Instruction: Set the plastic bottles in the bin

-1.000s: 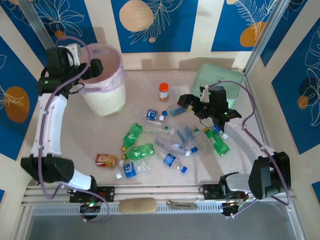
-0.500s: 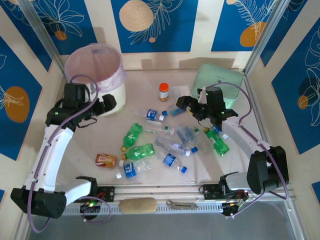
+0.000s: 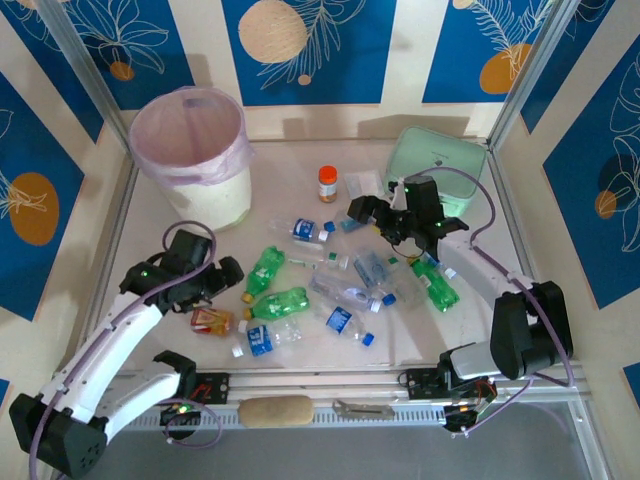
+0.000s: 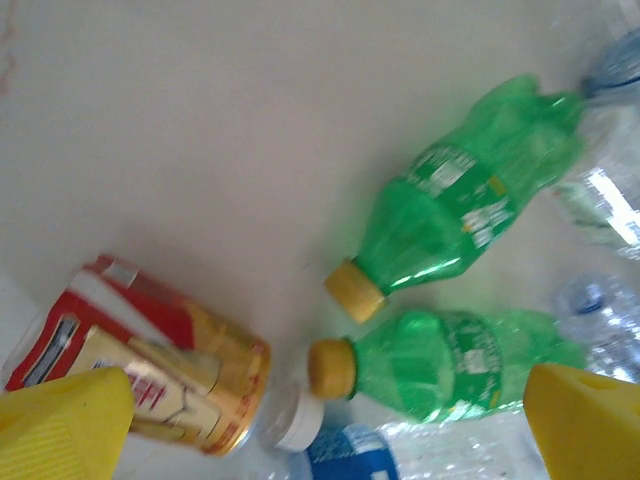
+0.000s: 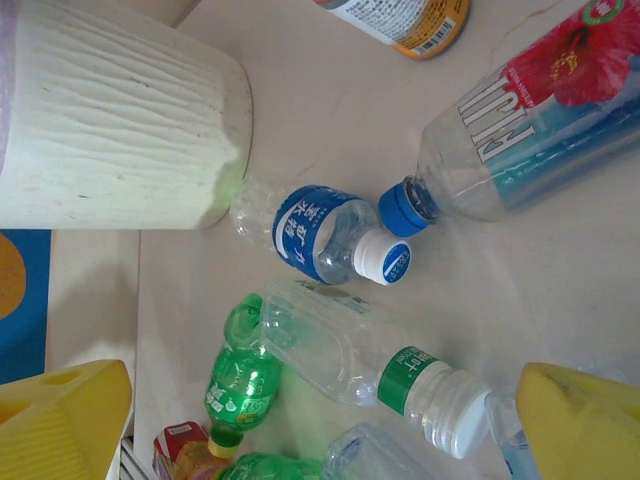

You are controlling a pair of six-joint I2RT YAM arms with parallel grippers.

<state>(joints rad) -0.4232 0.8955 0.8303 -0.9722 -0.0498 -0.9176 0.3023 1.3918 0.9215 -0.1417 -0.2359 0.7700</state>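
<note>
We've got the left end effector wide open, amber bottle just nearward, lying along the tabletop's near edge.

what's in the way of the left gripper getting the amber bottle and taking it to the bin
Nothing visible. The left gripper, jaws open, hangs over the amber bottle with no object between them. The nearest green bottle lies beside it, not on it. In the top view, nothing lies on the table between that bottle and the bin.
</note>
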